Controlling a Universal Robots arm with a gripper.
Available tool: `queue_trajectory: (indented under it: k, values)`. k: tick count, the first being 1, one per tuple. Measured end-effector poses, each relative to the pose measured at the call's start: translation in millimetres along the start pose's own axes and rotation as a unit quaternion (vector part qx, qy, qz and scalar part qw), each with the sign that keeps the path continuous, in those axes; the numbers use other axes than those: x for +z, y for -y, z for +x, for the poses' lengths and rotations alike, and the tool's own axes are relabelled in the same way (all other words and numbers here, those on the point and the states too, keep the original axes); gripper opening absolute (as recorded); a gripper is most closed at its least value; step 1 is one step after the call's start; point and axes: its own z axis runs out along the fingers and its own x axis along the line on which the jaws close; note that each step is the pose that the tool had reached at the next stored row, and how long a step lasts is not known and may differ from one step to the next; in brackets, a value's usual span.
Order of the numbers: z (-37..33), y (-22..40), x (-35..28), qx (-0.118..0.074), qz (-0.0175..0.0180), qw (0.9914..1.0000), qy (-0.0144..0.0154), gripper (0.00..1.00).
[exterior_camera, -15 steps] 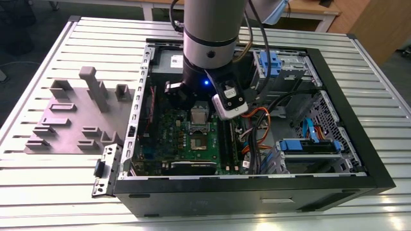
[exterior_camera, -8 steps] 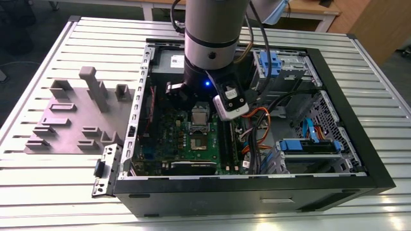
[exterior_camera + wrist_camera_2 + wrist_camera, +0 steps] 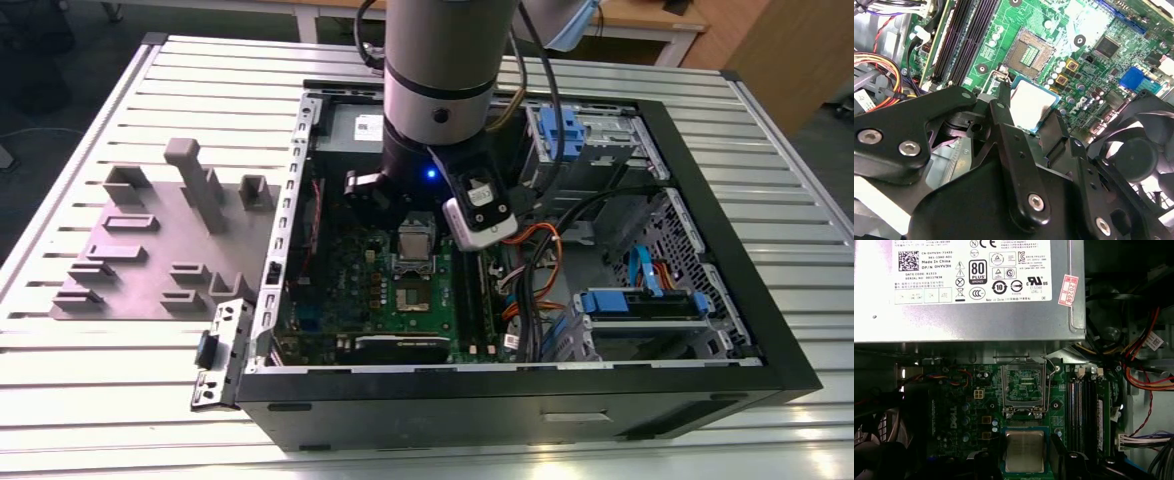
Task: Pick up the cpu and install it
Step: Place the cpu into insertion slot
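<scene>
We see the claw (image 3: 1030, 111) clamped on the cpu (image 3: 1031, 100), one finger on each of two opposite edges. The chip hangs between the fingers, above the board (image 3: 1009, 20). The open socket (image 3: 1029, 52) lies just beyond the fingertips. We judge the cpu light, stiff and thin, slick on its metal top and fragile underneath, so the edges are the right hold.

Socket (image 3: 1029, 52) unobstructed, cables (image 3: 879, 75) and fan (image 3: 1139, 155) flanking

matt silvery metal cpu (image 3: 1024, 451) top.
</scene>
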Motion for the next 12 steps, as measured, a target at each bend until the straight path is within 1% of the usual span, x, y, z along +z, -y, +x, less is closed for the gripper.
queue_trajectory:
  k: [2, 5, 8, 9, 12]
  values:
    - [-1.3, -0.1, 0.4, 0.000, -0.0001, 1.00000, 0.0000, 0.47]
    - [-4.2, 0.1, 5.3, 0.000, 0.0000, 1.00000, 0.0000, 0.47]
    - [-4.3, 1.2, 10.6, 0.000, 0.0000, 1.00000, 0.0000, 0.47]
    - [-4.4, 2.9, 12.3, 0.000, 0.0001, 1.00000, -0.0001, 0.47]
    - [-4.7, 12.2, 17.3, 0.000, 0.0001, 1.00000, -0.0001, 0.47]
